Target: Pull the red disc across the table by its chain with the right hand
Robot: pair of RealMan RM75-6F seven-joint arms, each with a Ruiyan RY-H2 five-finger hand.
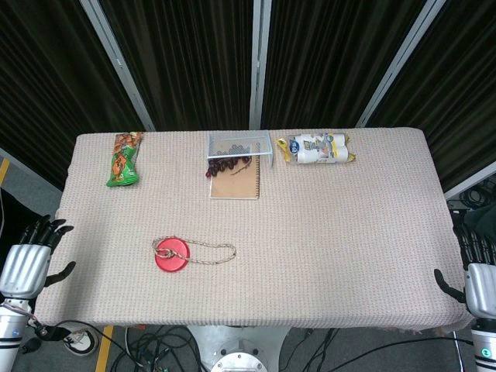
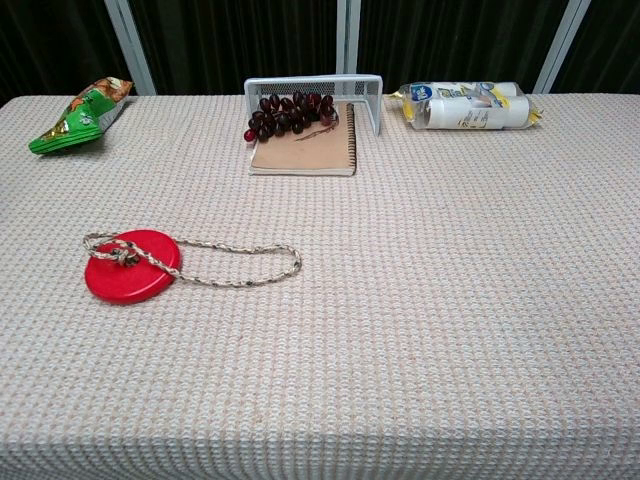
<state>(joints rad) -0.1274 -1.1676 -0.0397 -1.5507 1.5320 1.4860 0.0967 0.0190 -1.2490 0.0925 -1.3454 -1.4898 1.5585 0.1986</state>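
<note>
A red disc (image 1: pixel 171 256) (image 2: pixel 130 267) lies flat on the beige table cloth, left of centre and near the front. Its chain (image 1: pixel 211 253) (image 2: pixel 235 265) is knotted at the disc's middle and loops out to the right on the cloth. My right hand (image 1: pixel 474 267) hangs off the table's right front edge, fingers apart and holding nothing, far from the chain. My left hand (image 1: pixel 31 252) rests off the left edge, fingers spread and empty. Neither hand shows in the chest view.
At the back are a green snack bag (image 1: pixel 124 159) (image 2: pixel 80 115), a wire tray (image 1: pixel 239 147) (image 2: pixel 315 90) with dark grapes (image 1: pixel 226 164) (image 2: pixel 290 112), a brown notebook (image 1: pixel 235 182) (image 2: pixel 305 145) and a white packet (image 1: pixel 318 149) (image 2: pixel 465 105).
</note>
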